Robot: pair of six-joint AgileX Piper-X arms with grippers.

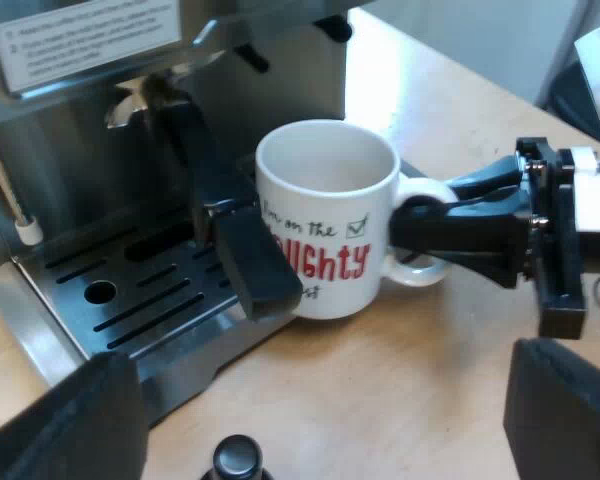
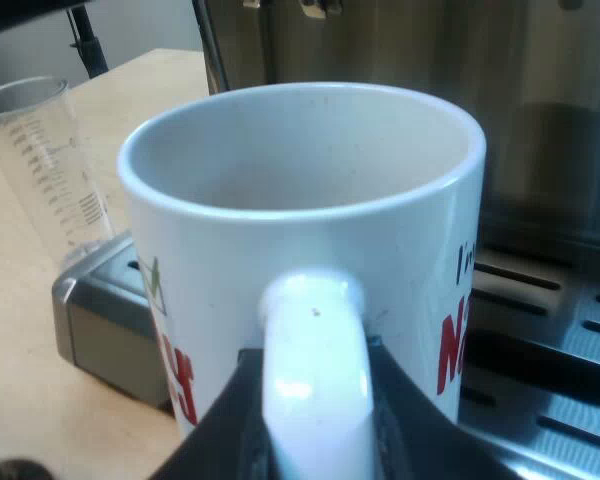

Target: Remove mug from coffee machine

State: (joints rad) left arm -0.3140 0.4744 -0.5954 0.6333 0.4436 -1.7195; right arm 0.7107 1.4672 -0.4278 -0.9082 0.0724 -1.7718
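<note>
Mug (image 1: pixel 325 215) first: the white one with red lettering stands upright and empty at the outer edge of the espresso machine's (image 1: pixel 70 150) drip tray (image 1: pixel 110 300), where the tray meets the wooden worktop (image 1: pixel 400 390). I cannot tell whether its base rests there or is a touch clear. The right gripper (image 2: pixel 315 435) has its two black fingers closed tight on either side of the mug's ear, so the grasp is made and the step in hand looks to be the carrying-away itself. The dark handle (image 1: pixel 230 240) of the metal holder juts out of the machine's front and lies just beside the mug's wall, perhaps touching it. The next move, as I judge it, calls for drawing the mug level and away from that handle, out over the worktop, then setting it down on bare wood. A measuring glass (image 2: pixel 45 160) stands on the worktop near the tray's corner and ought to be kept clear of. The left gripper (image 1: pixel 320 400) hangs above the worktop facing the tray, fingers wide apart and holding nothing, with the black knob of a tamper (image 1: pixel 238 458) just beneath it.
</note>
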